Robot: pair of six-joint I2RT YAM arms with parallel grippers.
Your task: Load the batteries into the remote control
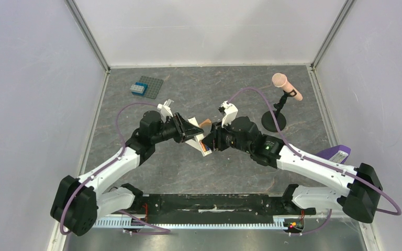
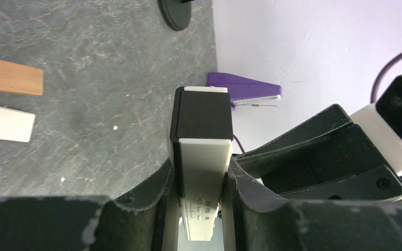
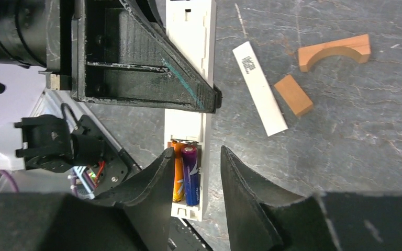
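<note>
**Top external view.** The left gripper and the right gripper meet nose to nose above the middle of the grey, marble-veined table. The remote control, a slim cream-white bar, sits between them. The black grippers cover only part of it, so its long axis can be read here. At far left lies a grey studded plate carrying a blue brick.

**Left wrist view.** The matte black fingers are clamped on the two long sides of the remote control. Its long axis runs straight away from the camera, and the near end carries a smooth black cap. The far end shows just above the lower edge. A wooden strip and a white strip lie flat on the table, both cut off at the left edge.

**Right wrist view.** The remote control runs top to bottom, with the recess face toward the camera and the recess at the lower end. The batteries, one orange and one dark blue, are glossy cylinders. They lie side by side in the recess, parallel to the long axis. The right gripper's fingers stand narrowly apart on either side of that end. Table shows between one finger and the bar. The other finger overlaps the orange cell, so contact there cannot be told. A wooden arch block and a wooden rectangular block lie on the table.
</note>
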